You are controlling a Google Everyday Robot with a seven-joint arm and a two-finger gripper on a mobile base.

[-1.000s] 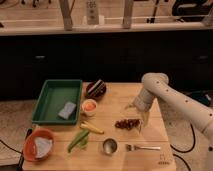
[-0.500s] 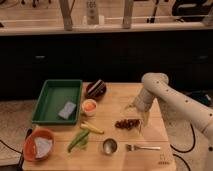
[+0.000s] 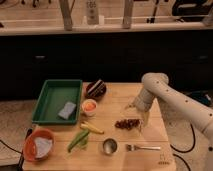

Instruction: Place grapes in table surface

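In the camera view, the grapes (image 3: 127, 123) lie on the wooden table (image 3: 117, 102), right of its middle. The gripper (image 3: 144, 118) hangs just beside their right end, low over the tabletop; whether it is open, closed or touching them cannot be told.

There is one bunch of grapes, one fork (image 3: 143, 147) and one metal cup (image 3: 109, 146) nearer the front edge. One green tray (image 3: 54, 96) holds one sponge (image 3: 66, 110). One dark round object (image 3: 96, 89), one small orange cup (image 3: 89, 106) and one orange bowl (image 3: 39, 146) stand to the left.
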